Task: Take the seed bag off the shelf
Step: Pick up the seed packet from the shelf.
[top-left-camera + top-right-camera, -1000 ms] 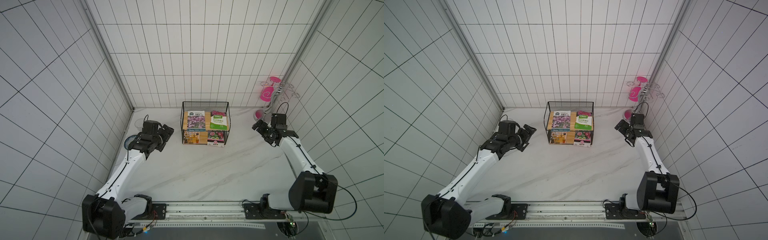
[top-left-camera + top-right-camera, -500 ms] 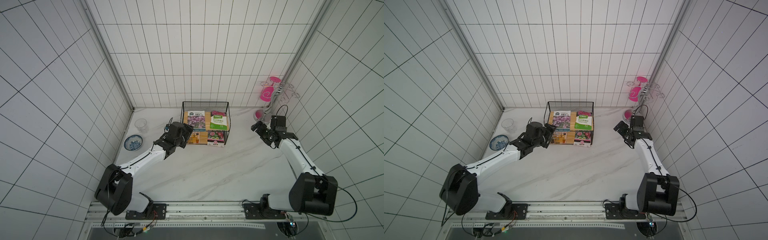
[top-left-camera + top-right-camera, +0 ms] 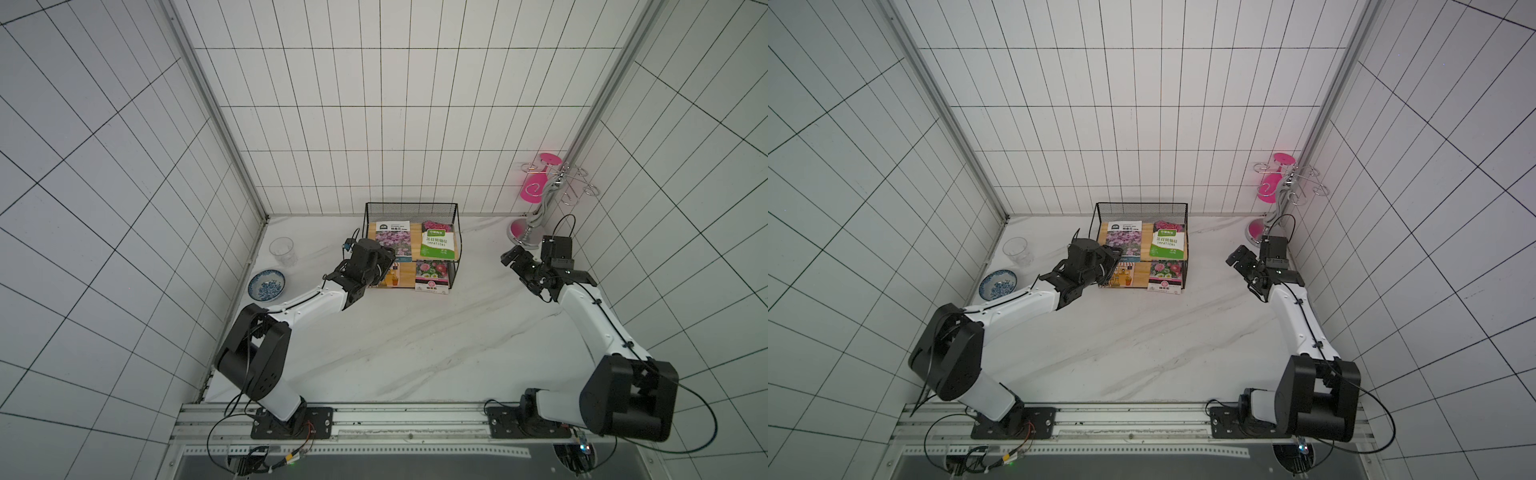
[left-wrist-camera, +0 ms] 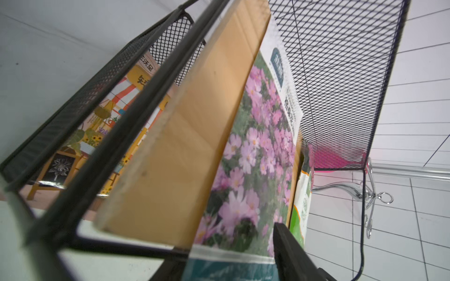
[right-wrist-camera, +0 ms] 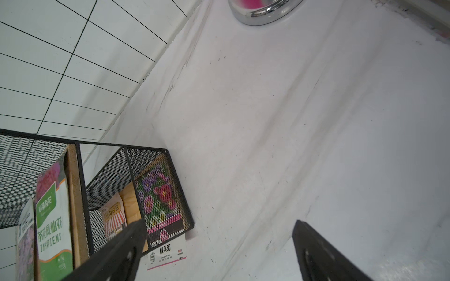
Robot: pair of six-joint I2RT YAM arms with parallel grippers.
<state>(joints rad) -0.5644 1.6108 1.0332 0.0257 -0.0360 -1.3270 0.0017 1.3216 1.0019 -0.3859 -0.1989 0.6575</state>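
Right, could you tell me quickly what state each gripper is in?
Left gripper: at the purple seed bag; whether it grips cannot be told.
Right gripper: open, empty.

Shelf [image 3: 411,211] is black wire mesh, boards [image 4: 194,121] matt wood

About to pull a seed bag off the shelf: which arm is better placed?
Left. The left gripper sits at the front edge of the purple-flower seed bag on the top board of the shelf; the right gripper hangs open, away from it.
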